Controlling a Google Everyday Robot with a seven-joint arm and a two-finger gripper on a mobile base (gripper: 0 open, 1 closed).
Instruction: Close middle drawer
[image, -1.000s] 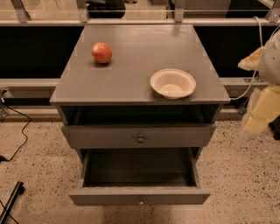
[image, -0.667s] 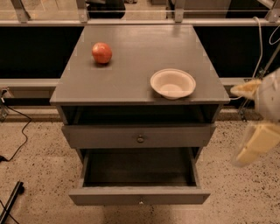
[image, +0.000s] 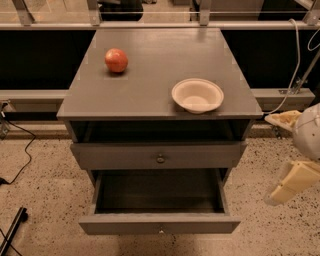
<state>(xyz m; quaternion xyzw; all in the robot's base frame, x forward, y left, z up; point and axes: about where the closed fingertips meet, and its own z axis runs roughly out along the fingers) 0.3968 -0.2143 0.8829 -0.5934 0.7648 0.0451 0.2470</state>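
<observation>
Middle drawer (image: 160, 225) is pulled far out below the front edge of the worktop (image: 160, 70). Its dark inside is exposed, and its low front panel carries a small pale knob at centre. Judged from this, closing has not begun: the panel must be pushed straight back until flush.

Upper drawer (image: 160, 156), with the larger brass knob, sits directly above and projects only slightly; it is not the target. Apple (image: 116, 60) rests toward the worktop's rear left corner. Bowl (image: 197, 95) rests at the front edge toward the right corner. Both lie outside the drawer's path and need no handling.

Tool (image: 291, 182) hangs beyond the worktop's right edge, a little above worktop level. It is well apart from the front panel and touches nothing. Its pale body slants down and leftward. It is open.

A likely approach is to swing in front of the panel and press near the knob, keeping the push centred so the drawer does not skew.
</observation>
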